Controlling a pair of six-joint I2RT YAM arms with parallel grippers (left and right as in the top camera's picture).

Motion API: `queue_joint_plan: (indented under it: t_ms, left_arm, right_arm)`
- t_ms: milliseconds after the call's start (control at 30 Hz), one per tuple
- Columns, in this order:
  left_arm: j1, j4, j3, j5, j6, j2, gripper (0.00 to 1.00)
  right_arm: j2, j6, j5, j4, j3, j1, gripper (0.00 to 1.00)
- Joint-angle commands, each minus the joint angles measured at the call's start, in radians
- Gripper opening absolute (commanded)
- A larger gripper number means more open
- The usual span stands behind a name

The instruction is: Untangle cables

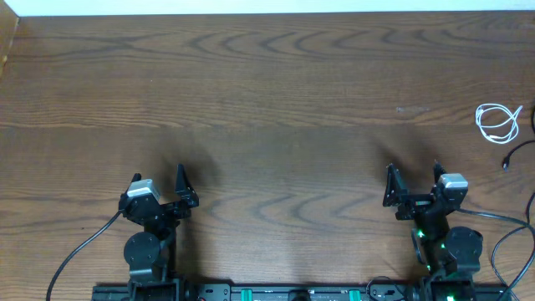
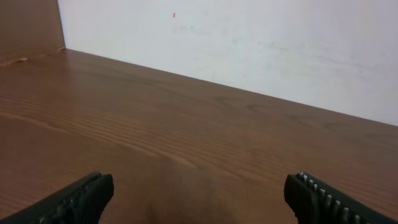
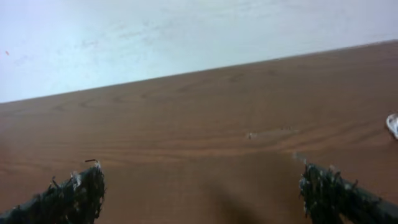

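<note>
The wooden table (image 1: 267, 84) is bare across its middle. Both arms sit at the near edge: the left gripper (image 1: 159, 177) toward the near-left corner, the right gripper (image 1: 413, 173) toward the near-right, each with fingers spread wide and holding nothing. The white cable (image 1: 498, 122) lies in small loops by the right edge. Just nearer, a black cable (image 1: 518, 155) runs off that edge, its small plug end (image 1: 506, 165) showing. The two look apart, not touching. The right arm seems best placed; it should come down over a single white loop and pinch only that strand.
</note>
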Motion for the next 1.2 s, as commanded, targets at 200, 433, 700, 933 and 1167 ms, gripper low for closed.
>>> queue_joint_plan:
  t_ms: [200,433,700,933,1167]
  left_arm:
    - [-0.004,-0.041,-0.017,-0.016,0.016,-0.006,0.93]
    - [-0.004,-0.041,-0.017,-0.016,0.016,-0.006,0.93]
    - [-0.004,-0.041,-0.017,-0.016,0.016,-0.006,0.93]
    - [-0.004,-0.041,-0.017,-0.016,0.016,-0.006,0.93]
    - [-0.004,-0.041,-0.017,-0.016,0.016,-0.006,0.93]
  right_arm:
    - [-0.100,-0.230,-0.045,-0.050,-0.002,0.014,0.99]
    - [-0.100,-0.229,-0.025,-0.052,-0.002,0.014,0.99]
    - [-0.100,-0.229,-0.025,-0.052,-0.002,0.013,0.99]
    - [-0.100,-0.229,-0.025,-0.052,-0.002,0.013,0.99]
    - [-0.100,-0.229,-0.025,-0.052,-0.002,0.013,0.99]
